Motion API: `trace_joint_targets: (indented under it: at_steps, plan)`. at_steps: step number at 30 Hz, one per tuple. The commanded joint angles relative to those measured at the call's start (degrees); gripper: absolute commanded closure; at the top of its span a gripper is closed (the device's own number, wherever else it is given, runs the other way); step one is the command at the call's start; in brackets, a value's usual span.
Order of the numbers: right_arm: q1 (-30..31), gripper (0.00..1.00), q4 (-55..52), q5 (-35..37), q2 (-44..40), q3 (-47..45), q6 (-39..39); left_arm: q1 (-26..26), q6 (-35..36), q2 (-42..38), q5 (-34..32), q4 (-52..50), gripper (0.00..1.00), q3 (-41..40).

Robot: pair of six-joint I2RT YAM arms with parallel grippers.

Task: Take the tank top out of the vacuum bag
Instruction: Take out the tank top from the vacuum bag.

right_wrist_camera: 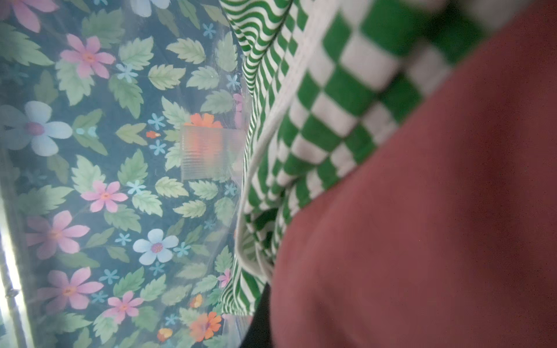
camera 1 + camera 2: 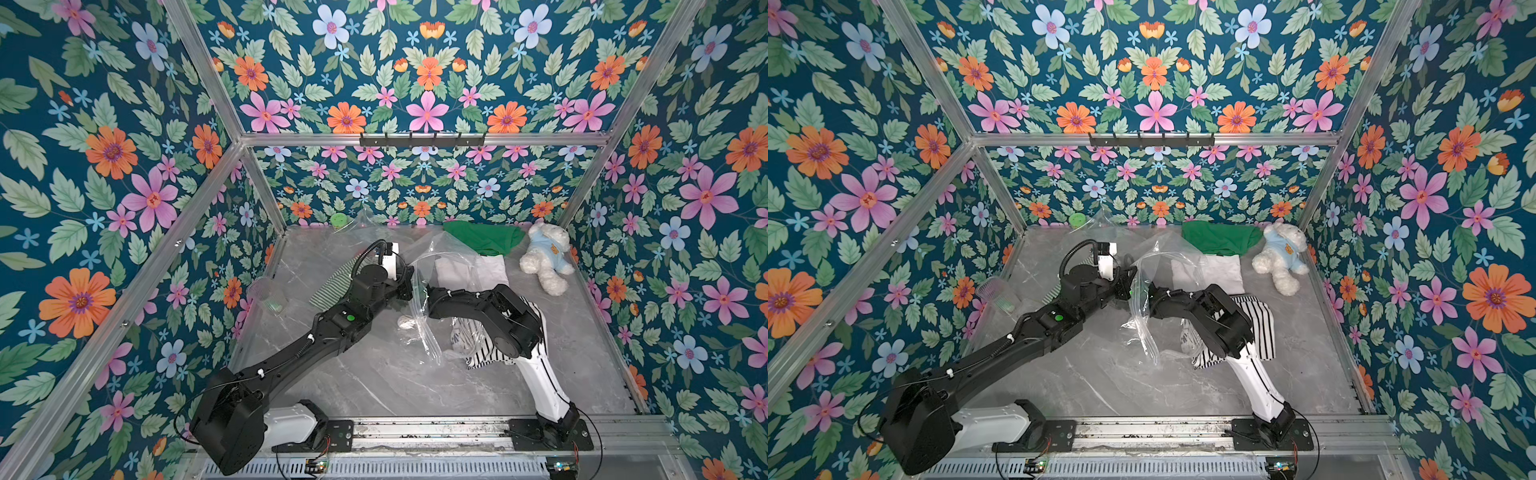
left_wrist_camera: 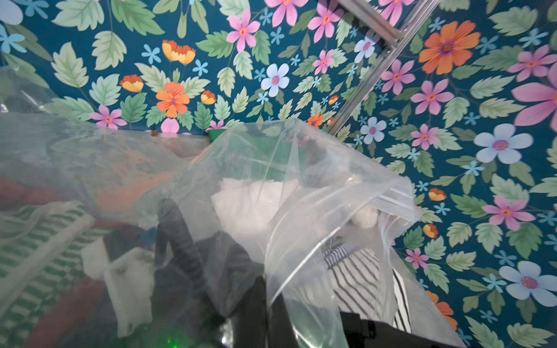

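The clear, crinkly vacuum bag (image 2: 424,266) lies across the back of the table, and its mouth is lifted in both top views. My left gripper (image 3: 266,313) is shut on the bag's zip edge (image 3: 388,205) and holds it up. My right arm (image 2: 461,301) reaches into the mouth. Inside the bag, the right wrist view shows the green-and-white patterned tank top (image 1: 301,126) with white-bound edges, lying against a dull red garment (image 1: 422,226). Red cloth covers my right gripper (image 1: 265,325), so only one dark finger shows. Green stripes (image 2: 332,286) show beside my left wrist.
A green shirt (image 2: 484,237), a white folded cloth (image 2: 469,270) and a white teddy bear (image 2: 544,262) lie at the back right. A black-and-white striped garment (image 2: 478,345) lies under my right arm. A clear ribbed cup (image 2: 266,291) lies by the left wall.
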Motion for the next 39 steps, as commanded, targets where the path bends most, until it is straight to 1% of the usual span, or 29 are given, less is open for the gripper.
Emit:
trace_joint_targets:
  at_steps: [1, 7, 12, 20, 23, 25, 28, 32, 35, 37, 38, 39]
  plan:
    - [0.05, 1.0, 6.91, 3.05, -5.05, -5.33, -1.89, 0.89, -0.15, -0.13, -2.77, 0.08, 1.0, -0.34]
    - [0.18, 1.0, 7.01, 7.44, -13.19, -16.97, -3.95, 1.68, -0.68, -0.22, -3.12, 0.61, 1.0, -0.86]
    - [0.12, 1.0, 4.84, 10.34, -19.7, -23.16, -7.11, 2.65, -0.68, 0.01, -2.97, 0.61, 1.0, -1.24]
    - [0.2, 1.0, -4.07, 16.89, -30.77, -28.68, -12.91, 4.0, -0.99, 0.84, -2.77, 1.53, 1.0, -2.16]
    - [0.21, 1.0, -6.14, 19.0, -33.7, -31.18, -13.34, 4.57, -1.31, 0.96, -2.55, 1.92, 1.0, -2.56]
    - [0.2, 1.0, -7.2, 19.79, -37.13, -32.83, -13.42, 4.84, -1.25, 1.01, -2.29, 1.93, 1.0, -2.64]
    - [-0.06, 1.0, -11.23, 21.56, -40.48, -34.48, -14.05, 5.27, -1.06, 0.92, -2.33, 1.84, 1.0, -2.91]
    - [-1.9, 1.0, -17.78, 20.59, -43.62, -34.73, -14.23, 5.72, -1.02, 0.57, -2.67, 1.75, 1.0, -3.66]
    - [-3.28, 0.99, -21.63, 19.32, -44.28, -33.95, -16.43, 6.26, -1.2, 0.48, -2.77, 1.89, 1.0, -4.35]
    - [-3.7, 0.73, -24.66, 17.79, -43.76, -32.04, -18.53, 6.64, -1.46, 0.65, -2.69, 2.27, 1.0, -4.75]
    - [-3.75, 0.51, -26.11, 17.76, -43.78, -31.14, -19.62, 6.77, -1.64, 0.8, -2.62, 2.37, 1.0, -5.0]
    - [-3.67, 0.36, -27.14, 17.88, -44.08, -30.55, -20.26, 6.92, -1.81, 1.04, -2.6, 2.46, 1.0, -5.05]
